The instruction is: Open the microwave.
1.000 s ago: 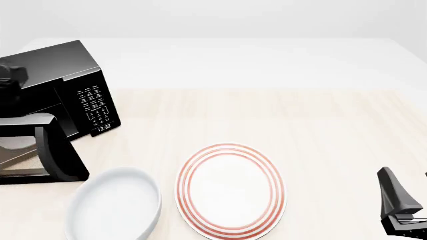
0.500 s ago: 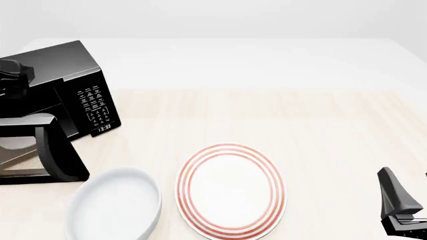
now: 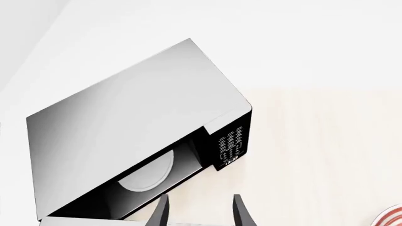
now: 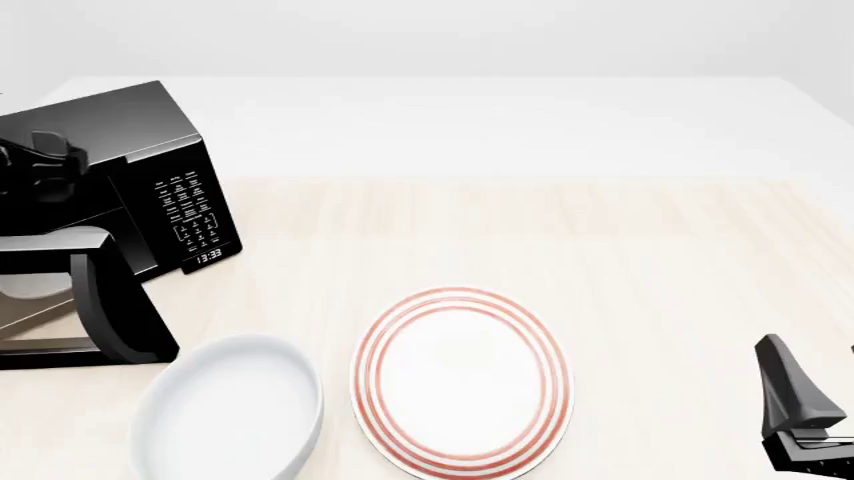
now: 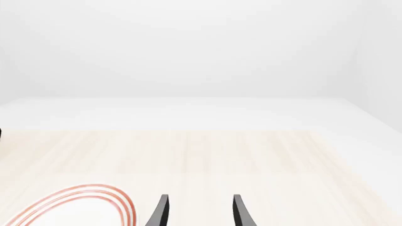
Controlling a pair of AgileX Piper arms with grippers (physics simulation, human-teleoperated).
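So the glossy black box of a microwave sits at the far left of the pale wood desk, and its windowed door is already swung well out toward the camera side. The wrist cam on the left arm looks straight into the cavity, and the white round turntable is plainly visible in there, right next to the keypad panel with its little clock.

What's changed over the last second: the door hasn't budged at all, but the left arm has shifted rightward across the top of the microwave, away from the door. Its jaws are spread wide with nothing between them, hanging above the open front rather than touching anything. That reads like a pull-away, so the opening itself looks basically done.

The right gripper is parked at the near right of the desk, jaws also apart and empty. The red-ringed white plate and the plain white bowl sit untouched in front, the bowl just beside the door's edge.
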